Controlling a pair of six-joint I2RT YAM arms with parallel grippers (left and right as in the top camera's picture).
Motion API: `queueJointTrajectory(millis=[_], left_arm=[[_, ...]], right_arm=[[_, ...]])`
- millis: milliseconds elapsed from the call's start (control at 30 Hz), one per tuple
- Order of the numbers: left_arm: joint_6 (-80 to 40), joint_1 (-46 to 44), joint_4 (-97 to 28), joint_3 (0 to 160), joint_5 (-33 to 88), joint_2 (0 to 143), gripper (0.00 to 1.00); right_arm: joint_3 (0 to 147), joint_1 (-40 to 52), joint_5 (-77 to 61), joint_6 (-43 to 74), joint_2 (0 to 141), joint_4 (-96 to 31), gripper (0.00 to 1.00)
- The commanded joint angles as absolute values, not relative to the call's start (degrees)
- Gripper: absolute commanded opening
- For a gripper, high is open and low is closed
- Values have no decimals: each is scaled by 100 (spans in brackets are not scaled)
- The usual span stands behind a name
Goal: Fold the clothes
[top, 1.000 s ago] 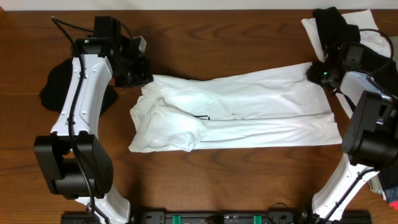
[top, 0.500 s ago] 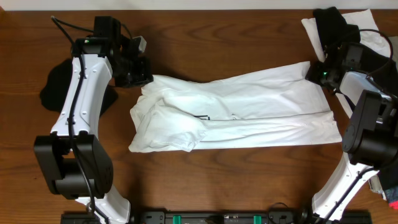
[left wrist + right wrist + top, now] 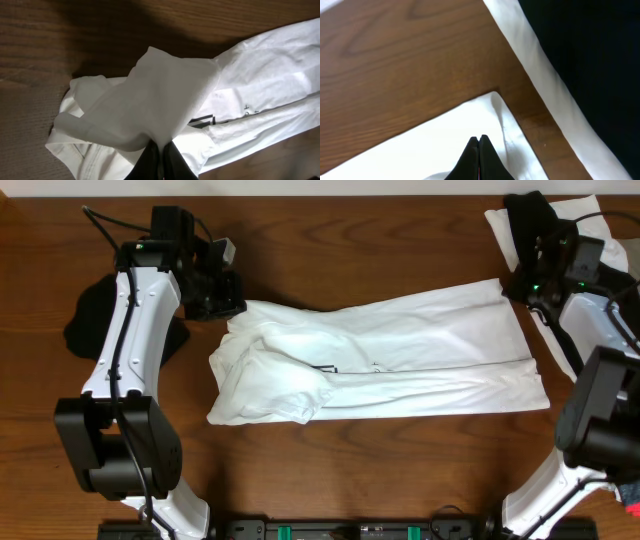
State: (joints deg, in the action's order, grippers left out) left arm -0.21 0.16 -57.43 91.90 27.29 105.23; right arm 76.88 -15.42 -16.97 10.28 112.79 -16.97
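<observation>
**Right pincer shuts and swings off the hem corner, shirt unmoved**

The white short-sleeved cotton T-shirt (image 3: 400, 345) lies stretched across the middle of the dark wooden table (image 3: 330, 230). Its collar end is bunched at the left, its hem end lies flat at the right, and a scrap of black print shows near its centre. Its outline matches that of a second ago; none of the cloth has shifted.

The change is on the right. A second ago the right gripper (image 3: 479, 144) sat at the far hem corner with its fingers slightly apart. Now they are pressed together, and the wrist has swung up and back toward the black garment (image 3: 530, 215) and white cloth (image 3: 600, 215) heaped at the table's far right corner. Its own camera shows the closed tips hanging over the shirt's corner, but not whether any fabric is caught between them. Since the corner lies just where it did, the pinch has probably missed.

The left gripper (image 3: 160, 150) has stayed put — its fingers are pinching a fold of the T-shirt near the collar end, the cloth tented up to them. A second black garment (image 3: 85, 320) lies beyond that arm.

The fold itself does not look begun. Carrying one end over the other seems to need both ends held, so the right side likely calls for reopening and a fresh grip on that corner.
</observation>
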Motion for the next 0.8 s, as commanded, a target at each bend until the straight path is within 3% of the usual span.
queueJointTrajectory(millis=[0,300,500,633,767], left_arm=[[-49,21,-5756,9212,2786,10447,6],[-51,21,-5760,9212,2786,10447,6],[-54,21,-5760,9212,2786,10447,6],[-51,21,-5758,9212,2786,10447,6],[-54,21,-5758,9212,2786,10447,6]], right_arm=[[7769,-1612,-1697,1066,11078,-1868,1],[7769,-1623,-1599,652,11063,-2357,2],[7758,-1621,-1203,631,11273,-2410,8],[7758,-1603,-1476,635,11598,-2237,18],[7758,-1592,-1721,674,11837,-2003,20]])
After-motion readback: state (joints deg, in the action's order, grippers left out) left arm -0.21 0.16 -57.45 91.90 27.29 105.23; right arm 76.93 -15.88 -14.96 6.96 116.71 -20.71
